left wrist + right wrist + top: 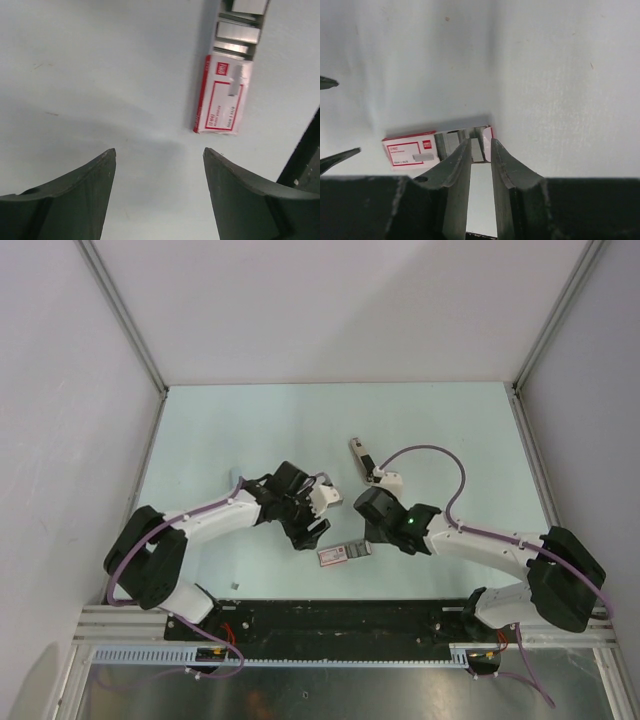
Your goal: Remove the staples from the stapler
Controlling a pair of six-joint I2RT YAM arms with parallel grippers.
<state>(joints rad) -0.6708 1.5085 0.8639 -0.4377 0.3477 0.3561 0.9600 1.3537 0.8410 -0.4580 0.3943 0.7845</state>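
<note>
The stapler (358,454), a slim bar with a pale top, lies alone on the table just behind my right wrist. Neither gripper touches it. My right gripper (481,142) points down at the open end of a flat red-and-white box (410,150). Its jaws stand a narrow gap apart. A short grey strip (477,150) that looks like staples lies in the box tray below the tips, touching neither finger. My left gripper (159,152) hangs open over bare table, with the same box (222,95) ahead of it to the right.
In the top view the box (345,552) lies between the two grippers, near the front rail. A tiny grey bit (234,585) lies by the left arm's base. Frame posts and pale walls close in the table on three sides.
</note>
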